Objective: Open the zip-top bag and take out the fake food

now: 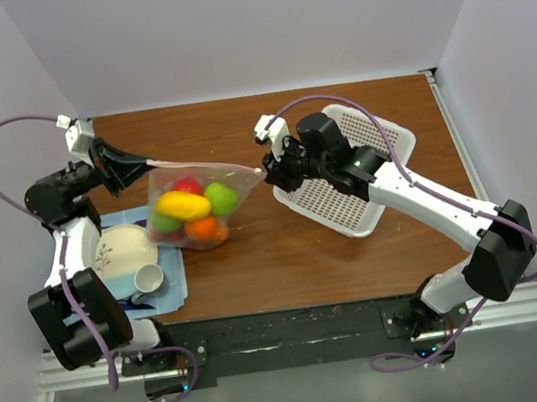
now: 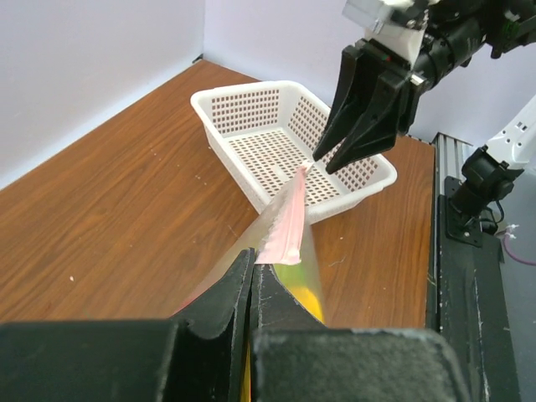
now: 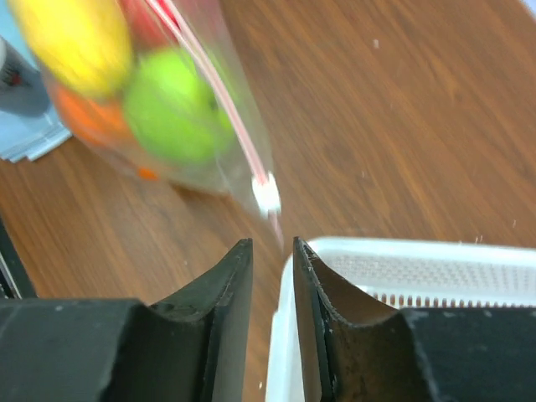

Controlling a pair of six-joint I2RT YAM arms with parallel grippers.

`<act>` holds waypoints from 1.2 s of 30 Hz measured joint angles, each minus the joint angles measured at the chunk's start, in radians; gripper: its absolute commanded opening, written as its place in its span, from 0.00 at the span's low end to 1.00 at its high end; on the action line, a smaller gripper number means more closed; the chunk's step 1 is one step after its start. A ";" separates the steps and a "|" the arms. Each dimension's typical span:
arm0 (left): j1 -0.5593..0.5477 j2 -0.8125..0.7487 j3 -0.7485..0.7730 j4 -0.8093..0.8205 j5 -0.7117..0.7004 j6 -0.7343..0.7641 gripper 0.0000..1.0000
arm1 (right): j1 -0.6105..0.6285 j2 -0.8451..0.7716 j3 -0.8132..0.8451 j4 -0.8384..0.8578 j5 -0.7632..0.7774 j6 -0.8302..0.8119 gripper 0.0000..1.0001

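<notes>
From above, the clear, crinkly plastic zip-top bag [image 1: 199, 207] hangs just over the brown wooden table [image 1: 256, 253], stretched between the two arms. Inside it is the glossy plastic fake food [image 1: 186, 205]: a yellow piece, green apples, a red one and an orange one. The left gripper [image 1: 147, 164] holds the bag's left upper corner and the right gripper [image 1: 270, 175] sits at the right corner. Behind the right gripper stands a white plastic mesh basket [image 1: 367, 181]. At front left are a beige round plate [image 1: 119, 252] and a white cup [image 1: 149, 277] on a blue cloth [image 1: 172, 288]. This view does not show how either pair of jaws stands. The left wrist view settles it for that arm: its black fingers are pressed together, clamped on the pink zip strip [image 2: 287, 222], which runs taut away from them. The right gripper's two tips stand a little apart at the strip's far end, in front of the basket. The right wrist view adds that the gap between its own fingers is narrow and has nothing in it. The bag's small white slider tab [image 3: 266, 194] hangs just ahead of the tips, ungripped. The fruit is blurred behind the film, and the basket rim lies under the right finger.
</notes>
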 measured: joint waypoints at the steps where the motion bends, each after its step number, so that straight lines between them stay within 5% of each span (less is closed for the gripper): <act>1: 0.003 -0.005 -0.012 0.000 -0.004 0.000 0.00 | -0.002 -0.002 -0.014 0.000 0.012 0.007 0.45; 4: 0.003 -0.030 -0.069 0.000 -0.011 0.000 0.00 | -0.005 -0.004 -0.043 -0.005 0.050 0.035 0.66; 8: -0.024 -0.078 -0.165 0.001 -0.021 0.000 0.00 | -0.007 -0.024 -0.045 0.000 0.073 0.094 0.69; 11: -0.068 -0.113 -0.240 0.002 -0.031 0.000 0.00 | -0.007 -0.068 -0.046 0.029 0.071 0.165 0.53; 12: -0.081 -0.123 -0.263 0.002 -0.032 0.000 0.00 | -0.006 -0.085 -0.053 0.058 0.066 0.201 0.35; 15: -0.096 -0.145 -0.317 0.002 -0.033 -0.001 0.00 | 0.019 -0.112 -0.071 0.138 0.067 0.282 0.03; 16: -0.096 -0.150 -0.328 0.002 -0.034 -0.002 0.00 | 0.039 -0.112 -0.077 0.158 0.071 0.301 0.00; 24: -0.096 -0.168 -0.347 0.002 -0.034 -0.015 0.00 | 0.286 -0.026 -0.116 0.230 0.090 0.350 0.00; 36: -0.096 -0.184 -0.346 0.002 -0.034 -0.026 0.00 | 0.268 0.045 -0.114 0.264 0.159 0.352 0.00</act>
